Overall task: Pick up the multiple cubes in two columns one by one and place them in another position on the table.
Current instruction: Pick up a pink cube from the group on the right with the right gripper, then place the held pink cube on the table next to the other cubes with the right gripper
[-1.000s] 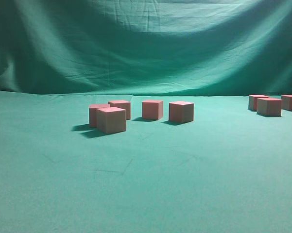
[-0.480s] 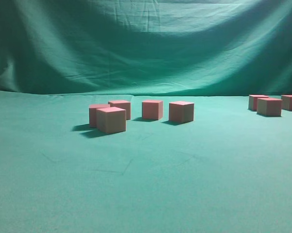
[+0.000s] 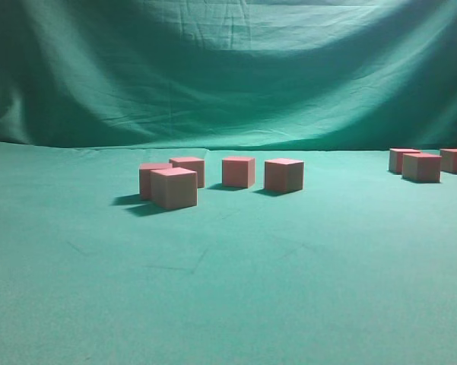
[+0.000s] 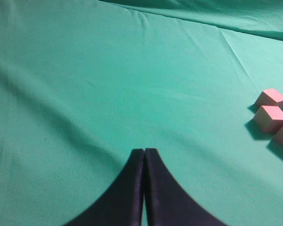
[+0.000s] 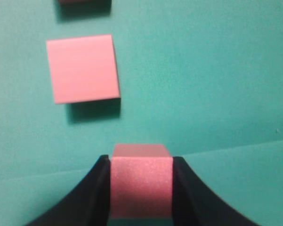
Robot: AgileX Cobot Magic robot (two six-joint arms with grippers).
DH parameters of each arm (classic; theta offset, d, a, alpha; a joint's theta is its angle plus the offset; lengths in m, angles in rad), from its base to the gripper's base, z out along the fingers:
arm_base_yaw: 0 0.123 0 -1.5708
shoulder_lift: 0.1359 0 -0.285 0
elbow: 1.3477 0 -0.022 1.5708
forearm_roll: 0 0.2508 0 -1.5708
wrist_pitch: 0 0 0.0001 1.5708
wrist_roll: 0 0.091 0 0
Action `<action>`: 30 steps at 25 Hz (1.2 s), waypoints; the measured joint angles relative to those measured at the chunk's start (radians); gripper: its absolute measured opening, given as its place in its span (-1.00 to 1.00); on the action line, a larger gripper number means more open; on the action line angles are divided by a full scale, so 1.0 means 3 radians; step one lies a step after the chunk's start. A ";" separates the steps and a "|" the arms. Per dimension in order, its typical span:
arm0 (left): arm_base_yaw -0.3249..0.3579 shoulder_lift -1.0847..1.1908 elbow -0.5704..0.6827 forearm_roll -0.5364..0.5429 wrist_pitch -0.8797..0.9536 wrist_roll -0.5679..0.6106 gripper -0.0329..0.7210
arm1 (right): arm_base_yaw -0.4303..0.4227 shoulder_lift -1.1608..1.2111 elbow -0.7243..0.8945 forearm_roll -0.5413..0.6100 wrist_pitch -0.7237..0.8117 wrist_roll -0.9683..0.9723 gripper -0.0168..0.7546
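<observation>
The right end effector (image 5: 141, 190) grips a pink cube (image 5: 141, 188) above the green bench (image 5: 202, 84); the left end effector (image 4: 144, 157) is closed, empty.

A wrinkled green cloth backdrop (image 3: 228, 68) hangs dimly lit behind.

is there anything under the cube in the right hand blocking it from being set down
Nothing visible does. The right hand is shut on a cube, and the table just ahead of it is bare cloth. The nearest other cube lies ahead and to the left, apart from it. The cloth straight beneath the held cube is hidden.
</observation>
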 joint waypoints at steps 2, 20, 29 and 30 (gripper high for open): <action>0.0000 0.0000 0.0000 0.0000 0.0000 0.0000 -0.91 | 0.0000 0.0000 0.0000 0.0000 0.0027 0.0000 -0.28; 0.0000 0.0000 0.0000 0.0000 0.0000 0.0000 -0.91 | 0.0649 -0.1044 -0.0438 0.0710 0.1539 -0.0316 -0.28; 0.0000 0.0000 0.0000 0.0000 0.0000 0.0000 -0.91 | 0.2002 -0.0956 -0.0438 0.0705 0.1348 -0.0491 -0.28; 0.0000 0.0000 0.0000 0.0000 0.0000 0.0000 -0.91 | 0.2125 -0.0909 -0.0438 0.0699 0.1286 -0.0536 -0.28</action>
